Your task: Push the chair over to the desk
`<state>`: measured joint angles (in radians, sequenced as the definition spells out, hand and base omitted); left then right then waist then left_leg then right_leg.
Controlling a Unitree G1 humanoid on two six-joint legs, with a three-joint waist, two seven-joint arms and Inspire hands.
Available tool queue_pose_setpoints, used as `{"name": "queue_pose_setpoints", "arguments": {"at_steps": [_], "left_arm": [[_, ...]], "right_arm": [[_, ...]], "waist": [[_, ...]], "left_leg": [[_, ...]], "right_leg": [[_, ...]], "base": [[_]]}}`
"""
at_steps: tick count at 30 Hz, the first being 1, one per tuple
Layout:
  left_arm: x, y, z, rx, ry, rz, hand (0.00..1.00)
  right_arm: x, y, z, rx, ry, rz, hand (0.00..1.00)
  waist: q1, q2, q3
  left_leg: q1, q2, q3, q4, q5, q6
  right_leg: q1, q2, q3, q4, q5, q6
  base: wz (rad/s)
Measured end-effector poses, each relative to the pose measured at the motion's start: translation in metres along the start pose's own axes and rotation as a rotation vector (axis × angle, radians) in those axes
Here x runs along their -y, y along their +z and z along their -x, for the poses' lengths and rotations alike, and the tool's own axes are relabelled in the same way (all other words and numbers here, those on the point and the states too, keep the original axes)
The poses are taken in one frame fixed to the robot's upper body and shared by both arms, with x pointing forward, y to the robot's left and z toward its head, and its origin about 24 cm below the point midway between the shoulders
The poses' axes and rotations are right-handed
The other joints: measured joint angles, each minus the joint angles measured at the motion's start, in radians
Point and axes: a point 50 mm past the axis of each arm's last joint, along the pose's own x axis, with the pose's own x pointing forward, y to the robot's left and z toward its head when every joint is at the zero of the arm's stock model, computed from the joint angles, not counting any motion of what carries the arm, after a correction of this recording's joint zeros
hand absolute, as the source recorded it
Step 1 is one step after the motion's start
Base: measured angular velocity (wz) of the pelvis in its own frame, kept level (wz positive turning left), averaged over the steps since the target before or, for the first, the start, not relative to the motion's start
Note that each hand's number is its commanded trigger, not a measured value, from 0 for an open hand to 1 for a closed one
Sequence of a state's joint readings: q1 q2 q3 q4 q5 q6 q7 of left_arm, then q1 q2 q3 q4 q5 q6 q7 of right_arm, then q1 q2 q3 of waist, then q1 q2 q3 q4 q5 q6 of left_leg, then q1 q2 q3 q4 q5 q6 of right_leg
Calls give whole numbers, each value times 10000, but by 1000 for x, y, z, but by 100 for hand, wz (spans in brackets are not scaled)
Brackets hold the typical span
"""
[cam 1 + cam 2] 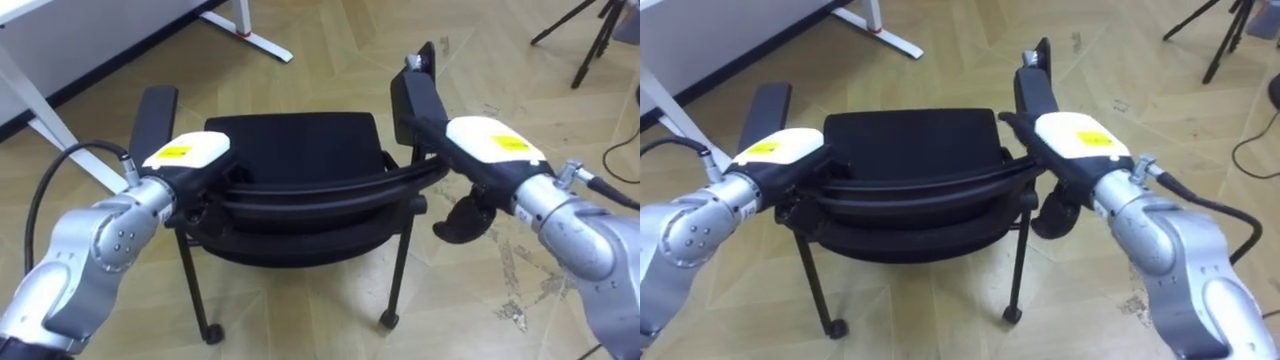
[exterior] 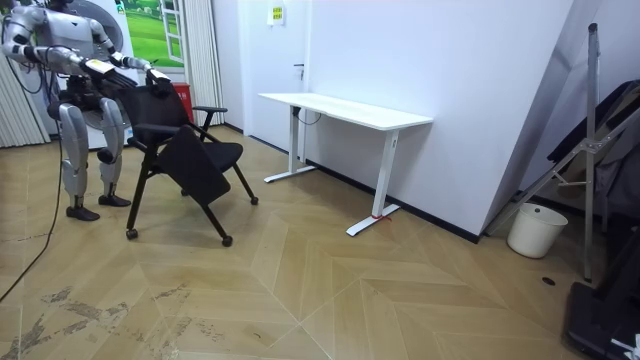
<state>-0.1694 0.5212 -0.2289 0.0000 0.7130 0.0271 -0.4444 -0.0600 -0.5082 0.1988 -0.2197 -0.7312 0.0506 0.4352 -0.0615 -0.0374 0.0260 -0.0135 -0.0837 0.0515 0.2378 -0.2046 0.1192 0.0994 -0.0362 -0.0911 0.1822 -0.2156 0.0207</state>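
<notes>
The left hand (image 1: 188, 150) and the right hand (image 1: 490, 138) lie on the back rail of the black wheeled chair (image 1: 290, 150) before the robot. Whether their fingers are spread or curled cannot be told. The chair is probably light and rolls easily, and its stiff rail suits pushing.

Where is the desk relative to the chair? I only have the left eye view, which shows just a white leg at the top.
Observer: In the room view the white desk stands along the wall, to the room view's right of the chair, with bare floor between them.
Operator: And how is the robot standing?
Observer: The room view shows it upright on both feet behind the chair's back, arms held forward, with the left hand and right hand at the backrest.
</notes>
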Motion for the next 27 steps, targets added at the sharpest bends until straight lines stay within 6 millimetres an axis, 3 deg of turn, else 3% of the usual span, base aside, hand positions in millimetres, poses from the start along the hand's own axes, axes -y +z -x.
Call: {"name": "queue_pose_setpoints", "arguments": {"at_steps": [4, 8, 16, 27], "left_arm": [[1, 5, -2, 222, 68, 18, 100], [3, 9, -4, 348, 110, 102, 100], [10, 19, -9, 696, 173, 132, 100], [14, 20, -10, 646, 114, 100, 100]], "right_arm": [[-8, 10, -3, 462, 145, 110, 0], [-15, 10, -6, 538, 233, -106, 0], [-32, 6, -15, 152, -280, -213, 0], [-44, 11, -24, -68, -537, 390, 0]], "waist": [[151, 180, 72], [284, 320, 75], [343, 370, 44], [381, 400, 12]], "left_leg": [[-2, -29, -47, -1, 0, 0], [0, -37, -80, -12, 0, 0], [123, -127, -585, -15, 1, 0], [200, -160, -668, -14, 1, 0]], "right_leg": [[150, -2, 18, -134, 19, -30], [151, -8, -89, -137, 19, -29], [310, -37, -510, -133, 18, -29], [463, -68, -654, -125, 17, -26]], "base": [[4], [2], [13], [1]]}}
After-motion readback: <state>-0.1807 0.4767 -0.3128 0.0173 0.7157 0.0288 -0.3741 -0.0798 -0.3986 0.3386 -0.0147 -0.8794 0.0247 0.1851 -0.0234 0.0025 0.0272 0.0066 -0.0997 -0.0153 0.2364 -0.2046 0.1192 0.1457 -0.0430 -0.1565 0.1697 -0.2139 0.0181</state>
